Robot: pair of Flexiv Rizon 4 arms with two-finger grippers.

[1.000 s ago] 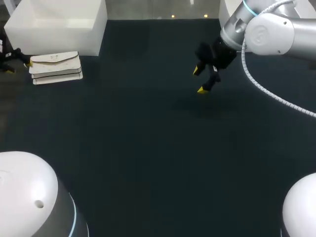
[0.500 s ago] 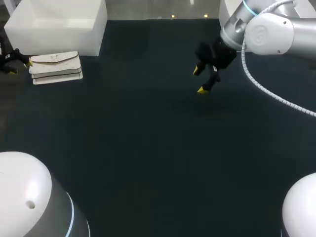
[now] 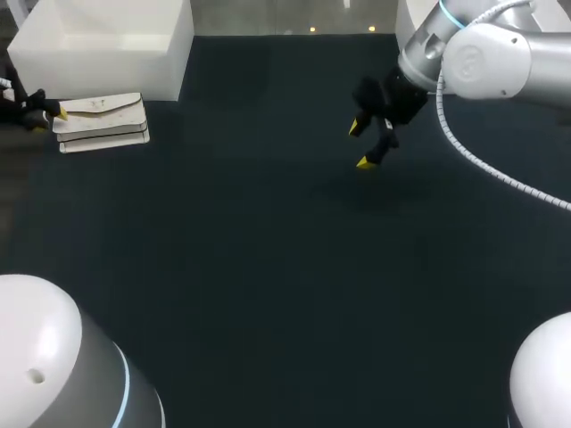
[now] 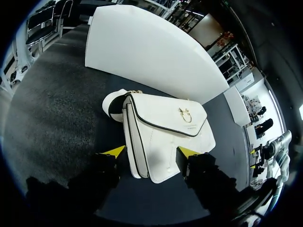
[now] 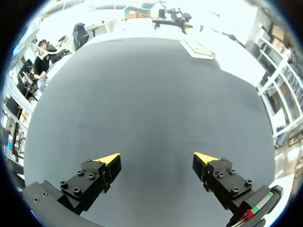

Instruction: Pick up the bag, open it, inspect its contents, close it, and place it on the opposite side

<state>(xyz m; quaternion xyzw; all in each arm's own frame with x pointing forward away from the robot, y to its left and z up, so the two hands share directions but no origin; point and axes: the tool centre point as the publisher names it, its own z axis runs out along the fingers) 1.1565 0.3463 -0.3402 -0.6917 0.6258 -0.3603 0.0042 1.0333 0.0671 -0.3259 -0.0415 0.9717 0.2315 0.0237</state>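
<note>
- White flap handbag [image 3: 100, 120] lies at 10 o'clock on the tabletop [image 3: 268, 267].
- My left tool [image 4: 151, 151] straddles its end, open and holding nothing.
- My right tool [image 3: 360, 144] hangs open and empty at 1 o'clock.
- I judge the handbag light, fairly stiff and smooth, so I'd pinch the body, not the flap.

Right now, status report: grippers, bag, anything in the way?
Left gripper open, astride end of white bag. Right gripper open, above the table, well apart. Bag lies closed beside white box; nothing blocking.

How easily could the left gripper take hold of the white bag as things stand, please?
Probably easily: the left gripper is open, the bag has its end between the fingers, and nothing blocks it.
</note>
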